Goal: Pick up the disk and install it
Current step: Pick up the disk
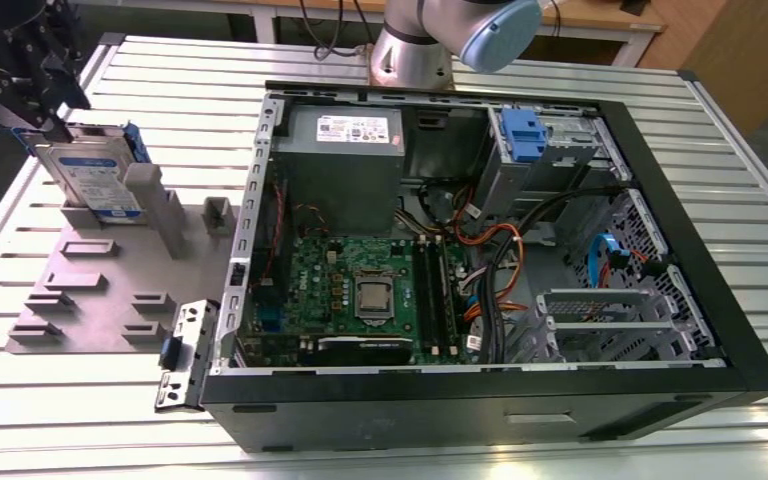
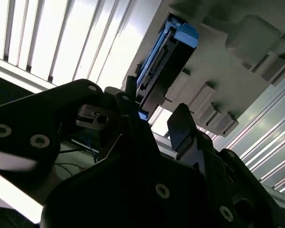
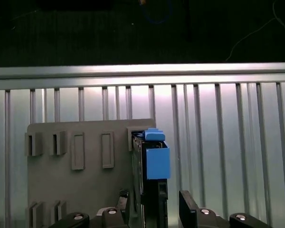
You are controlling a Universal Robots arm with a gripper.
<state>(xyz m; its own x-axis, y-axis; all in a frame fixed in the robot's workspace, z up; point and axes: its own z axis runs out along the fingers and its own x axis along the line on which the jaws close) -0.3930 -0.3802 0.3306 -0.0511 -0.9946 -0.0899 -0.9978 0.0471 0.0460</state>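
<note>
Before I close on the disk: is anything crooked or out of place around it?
Nothing stands out. The disk stands upright on its edge in its slot on the grey fixture plate. The gripper straddles it squarely, jaws open, with one finger on each side.

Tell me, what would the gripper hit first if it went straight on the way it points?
Most likely the disk, standing on edge in the grey holder, directly in line with the open gripper. How near it is cannot be judged from here.
</note>
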